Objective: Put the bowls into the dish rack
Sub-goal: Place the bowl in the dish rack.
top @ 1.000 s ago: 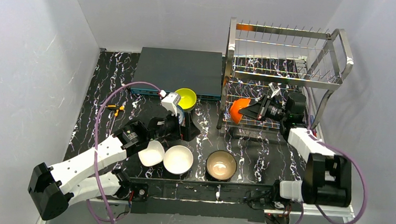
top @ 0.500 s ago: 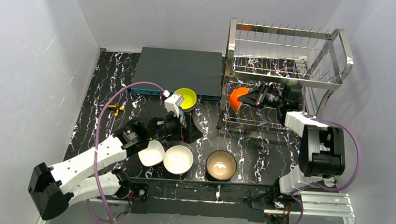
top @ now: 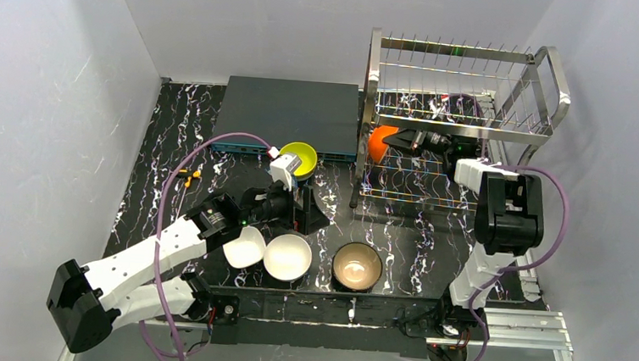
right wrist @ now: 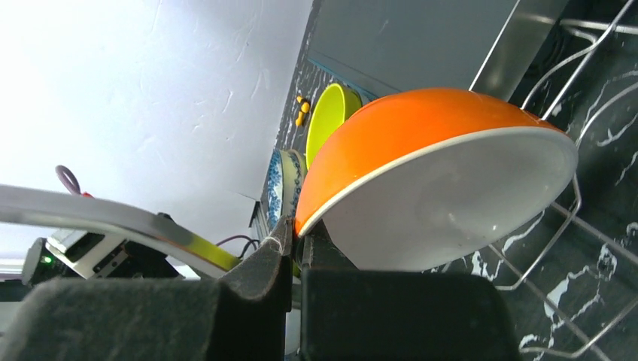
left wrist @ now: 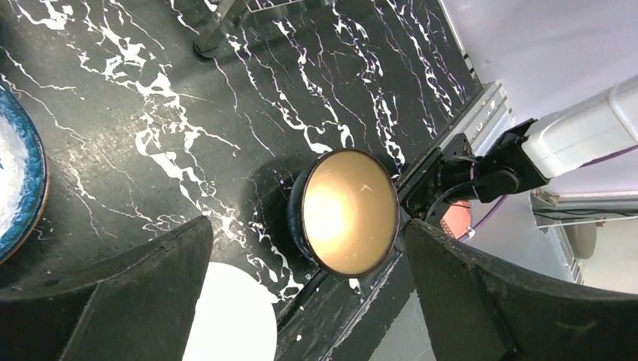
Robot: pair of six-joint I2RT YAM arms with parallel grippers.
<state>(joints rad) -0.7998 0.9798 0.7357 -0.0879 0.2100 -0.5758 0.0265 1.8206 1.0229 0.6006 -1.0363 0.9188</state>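
Note:
My right gripper (top: 397, 140) is shut on the rim of an orange bowl (top: 377, 142) with a white inside (right wrist: 451, 203). It holds the bowl tilted at the left end of the dish rack (top: 465, 114), in the lower tier, above the wires (right wrist: 557, 248). In the right wrist view the pinch is at the gripper (right wrist: 296, 235). My left gripper (top: 310, 212) hangs open and empty over the table; between its fingers (left wrist: 135, 293) I see a tan-brown bowl (left wrist: 350, 210) and a white bowl (left wrist: 226, 316).
A yellow-green bowl (top: 299, 158) sits before a flat dark box (top: 291, 115). Two white bowls (top: 287, 256) (top: 246, 248) and the tan-brown bowl (top: 357, 265) line the front edge. A blue-patterned bowl (left wrist: 19, 195) lies under the left arm. A small orange item (top: 186, 174) lies left.
The right arm has carried the orange bowl away from me, deeper into the rack's lower tier. The left arm has barely shifted and stays open.

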